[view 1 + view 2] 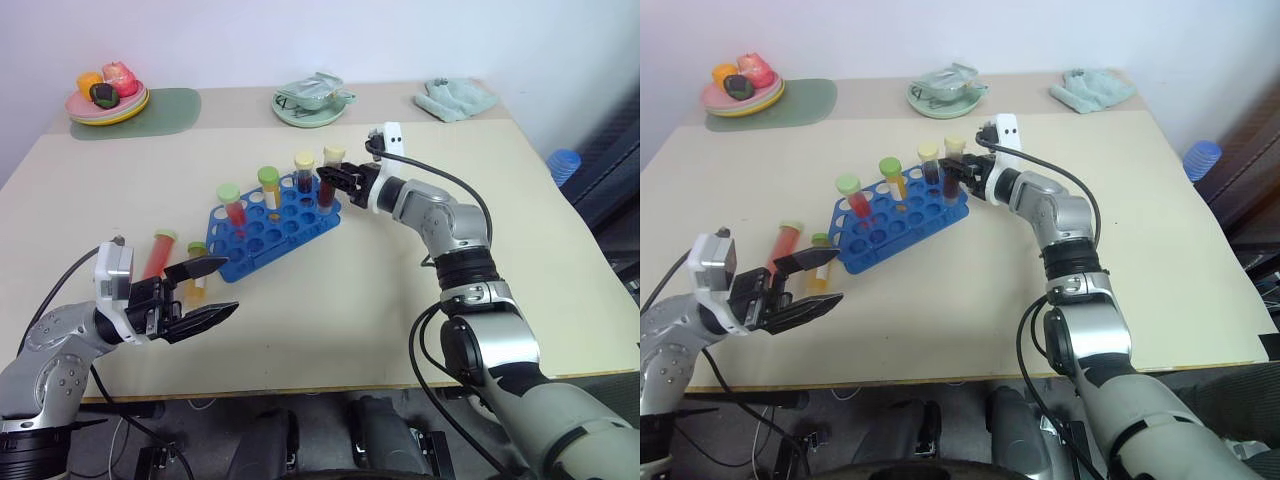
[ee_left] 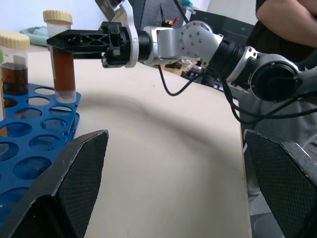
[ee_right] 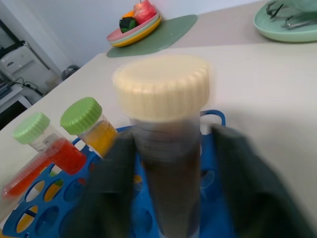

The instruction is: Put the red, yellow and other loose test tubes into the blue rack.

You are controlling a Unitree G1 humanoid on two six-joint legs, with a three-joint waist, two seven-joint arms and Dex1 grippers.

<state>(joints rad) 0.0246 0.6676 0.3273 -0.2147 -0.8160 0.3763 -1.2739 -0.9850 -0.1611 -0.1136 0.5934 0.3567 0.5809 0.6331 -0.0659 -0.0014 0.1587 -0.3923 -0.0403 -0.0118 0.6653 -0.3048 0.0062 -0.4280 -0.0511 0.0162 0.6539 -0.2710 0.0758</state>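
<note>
— When viewed from the head, how far along?
— Three capped tubes upright in bright blue plastic holed rack (image 1: 262, 232). Right gripper (image 1: 326, 181), jaws closing on dark brown pale-capped plastic tube (image 1: 334, 155) at rack's far corner. Left lying on beige desk (image 1: 340, 300), beside rack: red green-capped tube (image 1: 157, 256), yellow-orange green-capped tube (image 1: 198, 270).
— From left wrist?
— Left gripper (image 2: 176, 168), jaws released, grasping nothing.
— From right wrist?
— Jaws either side of brown tube, over rack.

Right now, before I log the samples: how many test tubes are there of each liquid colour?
Red: 2, racked red tube, loose red tube
Yellow-orange: 2, racked yellow tube, loose yellow tube
Dark brown: 2, inner brown tube, corner brown tube
Total: 6
</note>
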